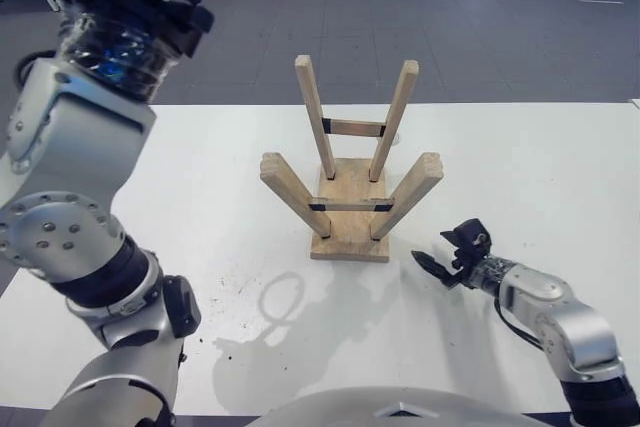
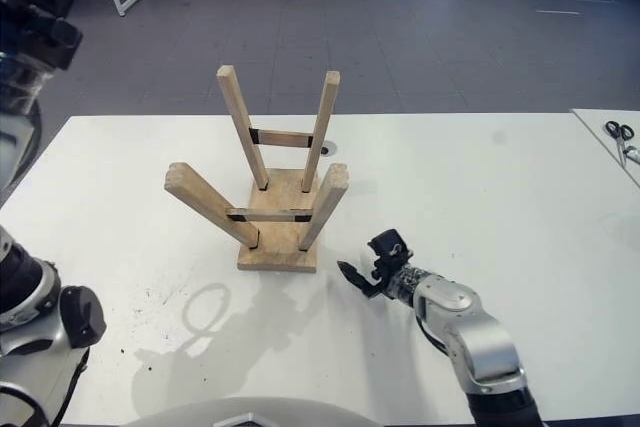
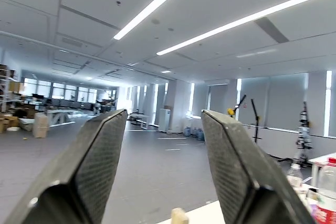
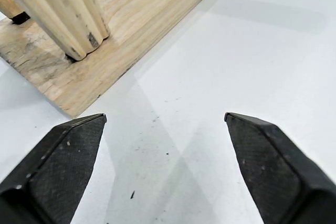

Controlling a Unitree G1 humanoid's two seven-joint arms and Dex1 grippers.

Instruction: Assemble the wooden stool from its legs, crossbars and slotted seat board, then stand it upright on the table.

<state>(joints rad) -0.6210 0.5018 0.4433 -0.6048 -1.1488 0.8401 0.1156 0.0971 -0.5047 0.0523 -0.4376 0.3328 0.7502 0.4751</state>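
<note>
1. The stool (image 1: 348, 187) is upside down near the middle of the white counter (image 1: 520, 167). Its seat board (image 1: 350, 237) lies flat on the surface, and all four legs (image 1: 312, 112) stick up and splay outward.
2. Both crossbars are in, each with dark ends. The near crossbar (image 1: 350, 205) bridges the front pair of legs, and the far crossbar (image 1: 354, 128) bridges the back pair.
3. The right arm (image 1: 550, 307) is down low, with the forearm stretched forward just over the counter and the wrist angled left toward the stool.
4. The right pincer (image 1: 440, 250) hovers just beside the seat board's near right corner without touching it. Its fingers are spread wide with nothing in them (the wrist view shows plain counter in the gap).
5. The left arm (image 1: 70, 147) is raised high at the counter's left side, elbow bent and forearm going up.
6. The left pincer (image 3: 164, 113) is up in the air and aimed out into the room. Its fingers are also wide apart and empty.
</note>
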